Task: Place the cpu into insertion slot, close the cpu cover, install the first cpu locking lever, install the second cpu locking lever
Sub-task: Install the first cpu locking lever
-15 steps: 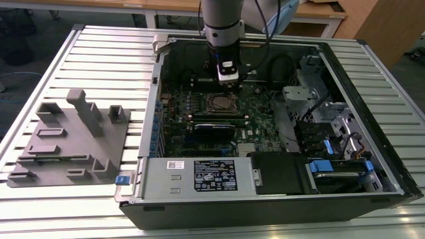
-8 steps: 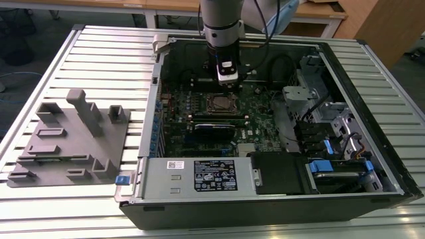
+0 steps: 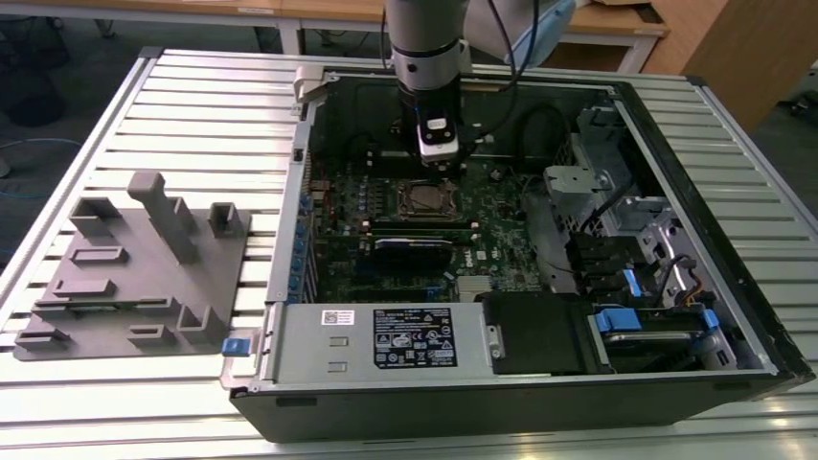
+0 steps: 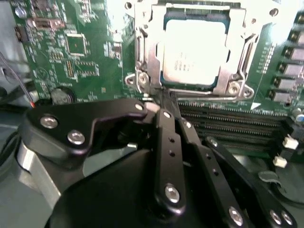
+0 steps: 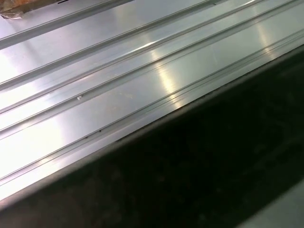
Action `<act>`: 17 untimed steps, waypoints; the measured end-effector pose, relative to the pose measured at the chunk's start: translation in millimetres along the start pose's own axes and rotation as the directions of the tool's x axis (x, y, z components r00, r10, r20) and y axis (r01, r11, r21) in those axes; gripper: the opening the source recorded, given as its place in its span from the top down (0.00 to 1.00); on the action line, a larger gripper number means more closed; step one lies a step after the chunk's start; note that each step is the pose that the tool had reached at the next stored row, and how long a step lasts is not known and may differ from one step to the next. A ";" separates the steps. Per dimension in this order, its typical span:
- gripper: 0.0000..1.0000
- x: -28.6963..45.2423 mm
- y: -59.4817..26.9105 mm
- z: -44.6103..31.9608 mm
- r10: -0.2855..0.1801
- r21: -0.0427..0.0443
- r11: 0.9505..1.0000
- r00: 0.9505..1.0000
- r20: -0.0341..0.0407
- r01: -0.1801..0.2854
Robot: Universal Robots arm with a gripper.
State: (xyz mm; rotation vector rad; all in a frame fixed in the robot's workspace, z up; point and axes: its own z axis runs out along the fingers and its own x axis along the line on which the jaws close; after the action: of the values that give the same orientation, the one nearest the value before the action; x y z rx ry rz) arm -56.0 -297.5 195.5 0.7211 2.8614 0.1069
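On the exterior view's left a grey fixture stands on the table, well apart from the work; I see no danger there. Further right, inside the case, the gripper hangs low over the board. It is clenched, with nothing visible between its fingers.

I judge the risk to be here. In the second wrist view the tips stand at a corner of the cover, so a small sideways error could scrape the board or slip off the thin lever. A hard push could bend the cover.

The cpu lies flat in the cover's window, just beyond the tips.

On the exterior view's right, black cables pass near the arm and could catch on it.
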 end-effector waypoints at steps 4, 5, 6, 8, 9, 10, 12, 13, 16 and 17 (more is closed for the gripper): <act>0.89 0.0 0.0 0.0 0.000 0.000 1.000 1.000 0.000 0.000; 0.89 0.0 0.1 -0.2 0.000 0.000 1.000 1.000 0.000 0.000; 0.89 0.0 0.1 -0.6 0.000 0.001 1.000 1.000 0.000 0.000; 0.89 -0.4 0.5 -3.1 0.001 0.000 1.000 1.000 0.000 -0.001; 0.89 -0.7 0.8 -5.1 0.001 0.000 1.000 1.000 0.000 -0.001; 0.89 -1.0 1.1 -7.1 0.001 0.000 1.000 1.000 0.000 -0.001; 0.89 -1.1 1.3 -7.9 0.001 0.000 1.000 1.000 0.000 -0.001; 0.89 -1.1 1.3 -8.0 0.001 0.000 1.000 1.000 0.000 -0.001; 0.89 -1.0 1.1 -7.5 0.001 -0.002 1.000 1.000 0.003 -0.001; 0.89 -1.0 1.1 -7.3 0.001 -0.003 1.000 1.000 0.006 -0.001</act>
State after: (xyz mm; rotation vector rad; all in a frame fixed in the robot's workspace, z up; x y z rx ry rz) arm -56.0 -297.1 202.9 0.7210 2.8548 0.1098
